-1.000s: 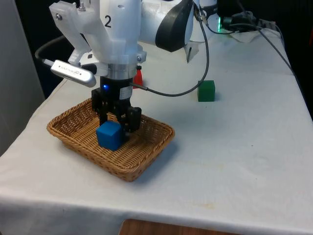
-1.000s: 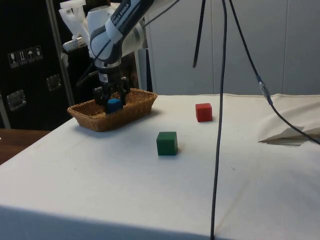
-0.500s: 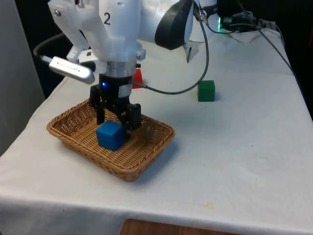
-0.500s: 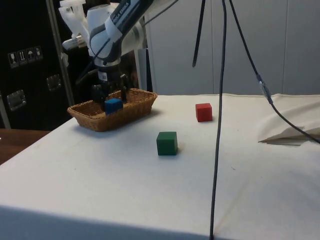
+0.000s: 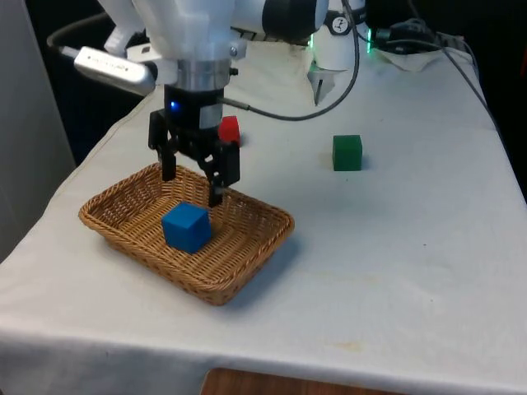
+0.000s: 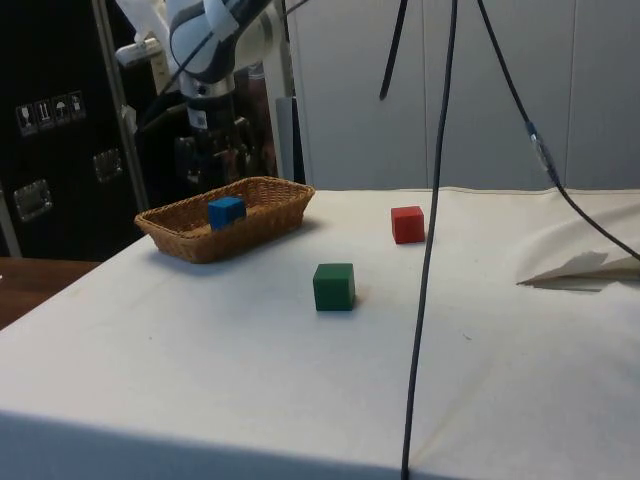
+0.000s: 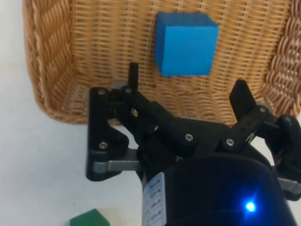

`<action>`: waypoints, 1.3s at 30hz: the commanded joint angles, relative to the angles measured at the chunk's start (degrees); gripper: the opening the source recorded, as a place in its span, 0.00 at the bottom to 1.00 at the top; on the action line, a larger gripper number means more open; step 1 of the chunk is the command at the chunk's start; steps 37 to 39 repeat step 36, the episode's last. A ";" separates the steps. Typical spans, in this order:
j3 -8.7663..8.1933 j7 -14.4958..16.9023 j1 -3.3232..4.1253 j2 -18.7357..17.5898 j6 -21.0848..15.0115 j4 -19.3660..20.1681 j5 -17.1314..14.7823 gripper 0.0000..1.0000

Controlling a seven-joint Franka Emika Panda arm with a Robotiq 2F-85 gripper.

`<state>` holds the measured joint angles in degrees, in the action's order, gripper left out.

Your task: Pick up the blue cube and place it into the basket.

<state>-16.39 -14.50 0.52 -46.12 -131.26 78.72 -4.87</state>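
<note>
Tabletop [image 5: 395, 247]: it lay under a white cloth and carried the basket, two spare cubes and some cables at its far end.
Basket [image 5: 115, 234]: the shallow wicker tray sat near the front view's left edge of the tabletop, upright, with one thing inside it.
Hand [image 5: 192, 183]: it hung above the basket's far side with its fingers spread apart and nothing between them; the wrist view looked straight down past the parted fingertips [image 7: 133, 75] onto the weave.
Blue cube [image 5: 185, 226]: it rested on the basket floor, roughly at the middle, upright and touching neither finger.
What changed: a second ago the fingers stood low around the cube inside the basket; half a second ago they were still low around it, only partly open; now the hand had risen clear above the rim while the cube stayed where it was set.
What that meant: the cube was released inside the basket, so the task looked complete, with only the arm's retreat left.
Green cube [image 5: 347, 152]: it stood alone on the cloth, well apart from the basket toward the front view's right.
Red cube [image 5: 230, 128]: it sat on the cloth beyond the basket, partly hidden behind the hand in the front view and plain in the side view [image 6: 407, 224].
</note>
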 commanded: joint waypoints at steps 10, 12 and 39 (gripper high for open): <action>-0.06 1.03 0.57 4.81 2.35 2.29 1.03 1.00; -0.06 1.49 0.63 5.44 2.92 2.35 1.09 1.00; 0.06 6.76 1.55 9.57 11.29 -0.23 1.95 1.00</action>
